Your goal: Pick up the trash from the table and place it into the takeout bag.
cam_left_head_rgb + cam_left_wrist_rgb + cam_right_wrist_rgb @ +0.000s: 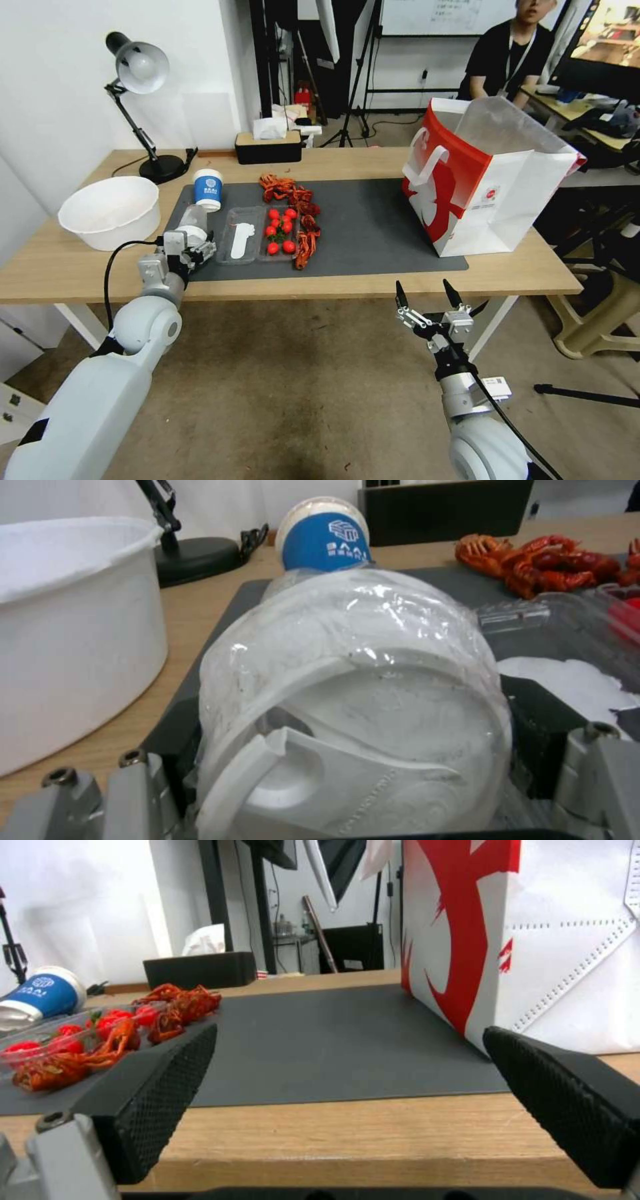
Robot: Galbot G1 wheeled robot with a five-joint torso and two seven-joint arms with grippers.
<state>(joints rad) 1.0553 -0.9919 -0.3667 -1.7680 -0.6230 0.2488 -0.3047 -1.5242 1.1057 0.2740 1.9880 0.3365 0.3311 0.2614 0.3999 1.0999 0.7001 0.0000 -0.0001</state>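
The left hand (193, 250) sits at the near left corner of the dark grey mat (373, 227), its metal fingers clenched around a white-lidded clear plastic cup (353, 700) that lies on its side on the mat; wrinkled film wraps the cup's pale, moulded white lid. Just beyond the clear cup, farther along the mat's left edge, lies a blue-and-white paper cup (208, 189) with a white lid. Off the mat to its left, on the bare light-wood worktop (73, 260), rests a wide white bowl (111, 211) with smooth, rounded walls. Toward the middle of the mat lies a clear, shallow plastic tray (257, 235) holding a white spoon-like piece and small glossy red tomatoes (280, 230), with a string of red crayfish shells (293, 200) curving along its far and right sides. At the mat's right end stands the takeout bag (487, 180), a boxy red-and-white paper carrier with flat white loop handles, its mouth open. The right hand (430, 297) hangs released in front of the worktop's near edge, below the mat's right end, its black, finely ribbed fingers spread wide apart and holding nothing.
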